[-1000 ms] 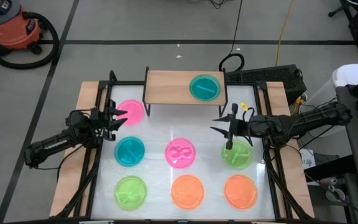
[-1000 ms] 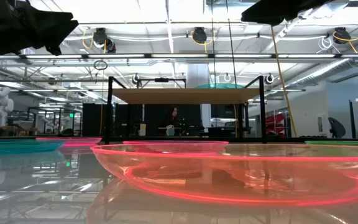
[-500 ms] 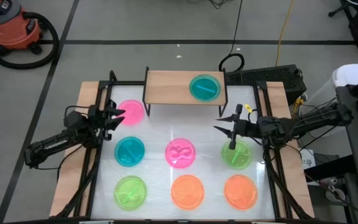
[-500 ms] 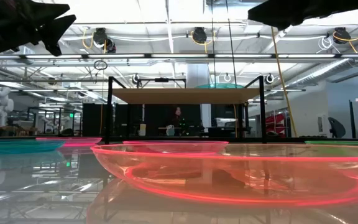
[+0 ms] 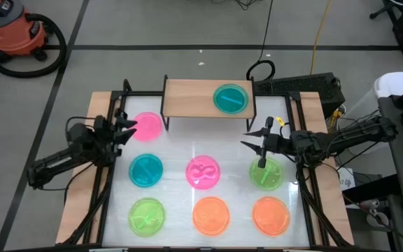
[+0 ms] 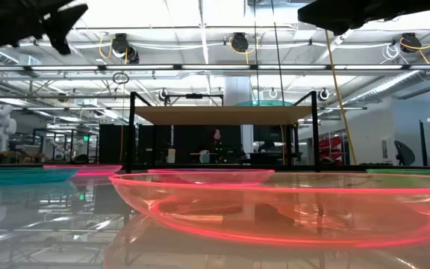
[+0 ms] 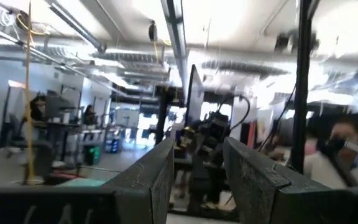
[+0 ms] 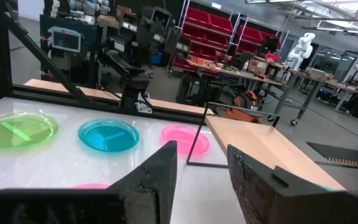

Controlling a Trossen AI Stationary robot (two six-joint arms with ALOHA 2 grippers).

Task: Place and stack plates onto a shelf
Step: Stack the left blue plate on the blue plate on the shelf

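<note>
Both grippers' fingers parted and seemingly empty, left gripper (image 5: 126,128), right gripper (image 5: 256,142)

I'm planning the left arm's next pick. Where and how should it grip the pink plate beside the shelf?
Probably by the rim. The pink plate lies flat on the table, shallow with a thin raised edge, so only the rim offers a pinch. The left gripper sits open at the plate's left edge; come down there, one finger inside the rim and one outside. The shelf leg crowds the right side.
</note>
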